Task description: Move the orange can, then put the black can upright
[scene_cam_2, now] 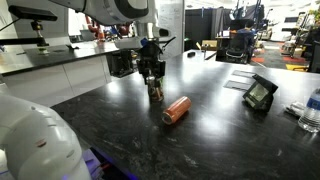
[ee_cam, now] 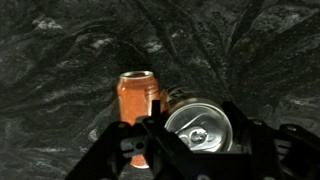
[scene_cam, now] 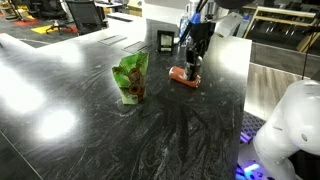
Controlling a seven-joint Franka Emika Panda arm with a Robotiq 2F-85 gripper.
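Observation:
The black can (ee_cam: 203, 128) shows its silvery top to the wrist camera and sits between my gripper's (ee_cam: 198, 122) two fingers, which press on its sides. In an exterior view the black can (scene_cam_2: 155, 94) hangs upright above the dark table in the gripper (scene_cam_2: 152, 80). The orange can (scene_cam_2: 176, 109) lies on its side on the table below it, and shows in the wrist view (ee_cam: 137, 100) to the left of the black can. In the exterior view from the far side the orange can (scene_cam: 184, 77) lies below the gripper (scene_cam: 192, 64).
A green bag (scene_cam: 130, 78) stands on the black marbled table (scene_cam: 120, 140). A small black framed stand (scene_cam_2: 260, 93) and a clear bottle (scene_cam_2: 312, 110) are further along the table. A white robot body (scene_cam: 290, 125) fills the near corner.

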